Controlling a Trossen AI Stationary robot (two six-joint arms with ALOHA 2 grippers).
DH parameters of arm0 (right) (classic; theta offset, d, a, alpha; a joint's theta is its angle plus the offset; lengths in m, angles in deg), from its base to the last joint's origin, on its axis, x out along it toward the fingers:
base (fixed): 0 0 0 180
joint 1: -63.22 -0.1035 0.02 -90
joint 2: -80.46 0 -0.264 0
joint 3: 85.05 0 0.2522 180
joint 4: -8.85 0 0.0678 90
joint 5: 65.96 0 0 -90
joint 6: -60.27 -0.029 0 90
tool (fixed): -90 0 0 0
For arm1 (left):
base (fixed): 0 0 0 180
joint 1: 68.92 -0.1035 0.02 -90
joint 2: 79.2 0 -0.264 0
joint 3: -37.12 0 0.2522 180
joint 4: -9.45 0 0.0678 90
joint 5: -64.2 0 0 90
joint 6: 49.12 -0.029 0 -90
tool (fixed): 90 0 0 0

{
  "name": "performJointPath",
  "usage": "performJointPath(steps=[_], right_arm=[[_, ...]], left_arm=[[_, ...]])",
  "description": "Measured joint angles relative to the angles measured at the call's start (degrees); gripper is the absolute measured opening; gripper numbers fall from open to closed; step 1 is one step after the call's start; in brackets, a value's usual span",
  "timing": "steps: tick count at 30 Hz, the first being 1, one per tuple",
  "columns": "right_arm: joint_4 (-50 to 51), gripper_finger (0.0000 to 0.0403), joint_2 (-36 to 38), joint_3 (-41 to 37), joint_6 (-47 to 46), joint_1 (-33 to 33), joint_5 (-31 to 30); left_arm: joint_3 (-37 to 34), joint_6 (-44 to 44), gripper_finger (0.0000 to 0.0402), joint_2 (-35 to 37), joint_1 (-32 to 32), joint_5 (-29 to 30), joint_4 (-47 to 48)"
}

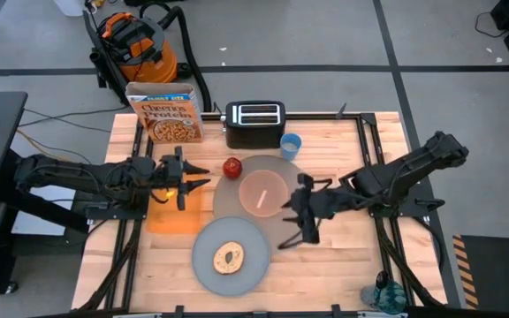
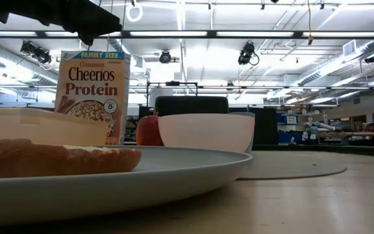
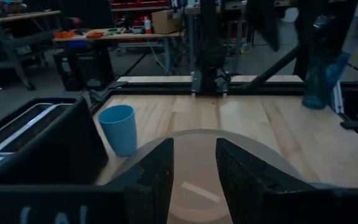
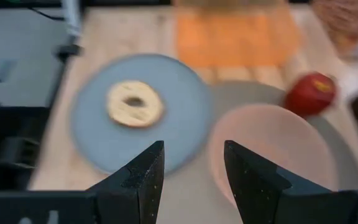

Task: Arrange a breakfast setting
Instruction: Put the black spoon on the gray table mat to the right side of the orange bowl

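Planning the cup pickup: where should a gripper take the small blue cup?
Grip the blue cup across its upper wall, from above or from the open table side. It stands upright, mouth up, with the toaster close beside it, blocking that side.

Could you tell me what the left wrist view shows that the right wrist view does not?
Only the left wrist view shows the small blue cup, the toaster and a blue bottle at the table's far edge. Only the right wrist view shows the bagel on the blue-grey plate, the apple and an orange mat. Both show the grey placemat and their own open end effector.
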Motion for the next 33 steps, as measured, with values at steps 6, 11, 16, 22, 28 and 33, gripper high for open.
performJointPath(steps=[6,11,16,22,28,33], right_arm=[[0.78,0.0174,0.00,0.00,-2.98,-5.26,12.58],[6.14,0.0174,0.00,0.00,-9.05,-9.33,22.47],[10.34,0.0173,0.64,0.00,-9.97,-13.11,23.34],[10.78,0.0173,5.38,-4.19,-9.12,-17.18,23.42],[9.63,0.0173,16.04,-13.20,-14.48,-19.51,23.52],[7.18,0.0173,25.53,-19.76,-24.57,-21.72,26.61]], left_arm=[[0.00,0.37,0.0128,0.00,1.56,0.01,1.06],[0.00,1.75,0.0128,0.00,3.39,0.02,3.10],[0.00,6.62,0.0128,0.00,4.92,0.02,2.68],[0.00,9.68,0.0128,-0.85,6.00,0.01,0.53],[-0.02,9.46,0.0128,-3.45,5.86,0.05,-0.51],[-0.02,10.91,0.0128,-6.11,5.88,0.03,-0.56]])
